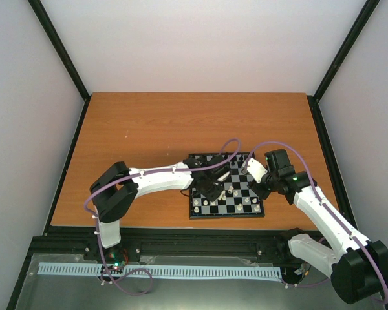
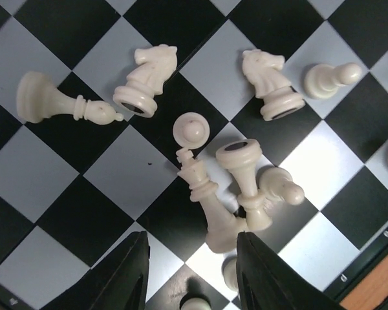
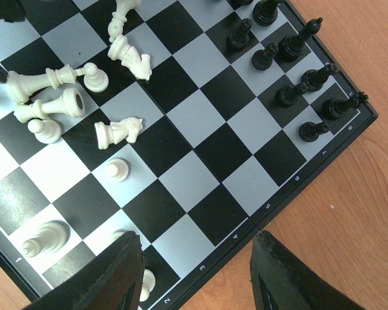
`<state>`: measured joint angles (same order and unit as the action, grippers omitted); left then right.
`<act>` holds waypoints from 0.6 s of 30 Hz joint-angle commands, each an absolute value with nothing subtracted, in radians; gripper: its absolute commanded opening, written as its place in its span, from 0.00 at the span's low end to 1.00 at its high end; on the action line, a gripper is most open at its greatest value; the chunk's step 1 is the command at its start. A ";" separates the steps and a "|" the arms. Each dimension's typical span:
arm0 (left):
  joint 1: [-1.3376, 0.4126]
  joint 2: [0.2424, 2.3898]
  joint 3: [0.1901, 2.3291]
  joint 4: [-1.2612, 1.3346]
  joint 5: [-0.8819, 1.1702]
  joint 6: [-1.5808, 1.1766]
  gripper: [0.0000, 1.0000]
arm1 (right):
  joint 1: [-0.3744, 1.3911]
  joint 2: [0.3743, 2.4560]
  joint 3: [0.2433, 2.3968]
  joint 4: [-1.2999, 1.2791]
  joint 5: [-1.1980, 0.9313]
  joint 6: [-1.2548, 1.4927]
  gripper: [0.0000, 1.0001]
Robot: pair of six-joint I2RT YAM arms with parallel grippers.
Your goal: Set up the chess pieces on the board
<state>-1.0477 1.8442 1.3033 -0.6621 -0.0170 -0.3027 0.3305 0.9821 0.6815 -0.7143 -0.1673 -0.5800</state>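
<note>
our left gripper hangs spread and empty over the fallen white king at the middle of the board, so we judge it best to straddle its stem, clear of the toppled piece at three o'clock, while our right gripper waits, also spread.

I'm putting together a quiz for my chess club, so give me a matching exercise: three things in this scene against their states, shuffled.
Things:
A. black pieces
B. white bishop
C. left gripper

States:
1. jaws open, holding nothing
2. standing upright near one edge of the board
3. lying on its side

Pairs: A-2, B-3, C-1
</note>
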 commanded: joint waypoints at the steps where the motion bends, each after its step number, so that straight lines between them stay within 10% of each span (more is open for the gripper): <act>1: -1.060 1.887 1.347 -0.630 -0.017 -0.363 0.41 | 0.324 0.979 0.676 -0.716 -0.172 -0.584 0.46; 18: -1.059 1.928 1.360 -0.671 -0.080 -0.370 0.39 | 0.325 0.989 0.676 -0.718 -0.173 -0.584 0.46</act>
<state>-1.0477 1.9259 1.3216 -0.6510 -0.0525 -0.3634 0.3305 0.9833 0.6815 -0.7147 -0.1684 -0.5800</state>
